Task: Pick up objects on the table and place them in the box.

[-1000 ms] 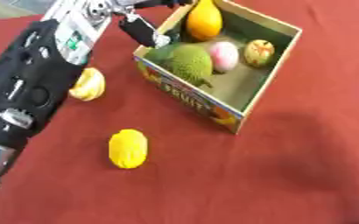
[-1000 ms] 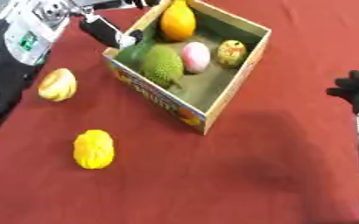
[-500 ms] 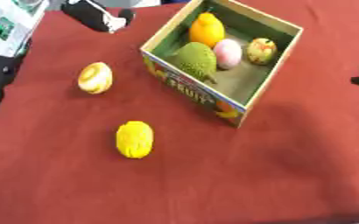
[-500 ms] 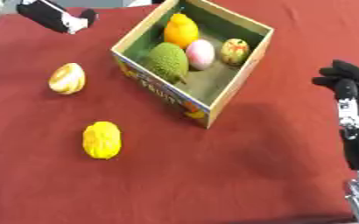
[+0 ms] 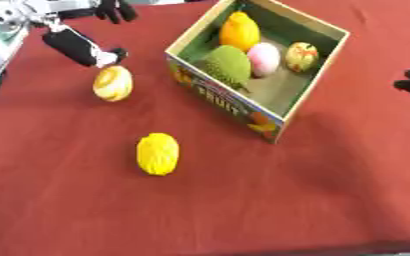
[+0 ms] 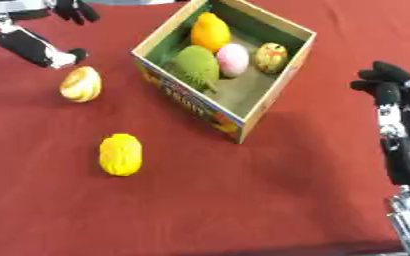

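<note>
Your box (image 5: pixel 243 107) sits open on the red table (image 5: pixel 243 200), turned at an angle, with a printed fruit picture on its near wall. Inside it you have four pieces: an orange fruit (image 5: pixel 240 31) in the far corner, a spiky green fruit (image 5: pixel 226 65) against the near-left wall, a pink egg-shaped one (image 5: pixel 263 58) just beside the green one, and a yellow-green apple with red streaks (image 5: pixel 302 56) on the right of the pink one.

Two pieces lie outside the box, both to its left. A yellow-and-orange striped fruit (image 5: pixel 113 83) lies near the box's left corner. A bumpy yellow fruit (image 5: pixel 158 153) lies nearer to you, well apart from the box and from the striped one.

Your left hand (image 5: pixel 84 46) hangs just above and left of the striped fruit, fingers spread and holding nothing; you cannot tell whether a fingertip touches it. Your right hand (image 6: pixel 392 95) rests to the right of the box, fingers up and relaxed, empty.
</note>
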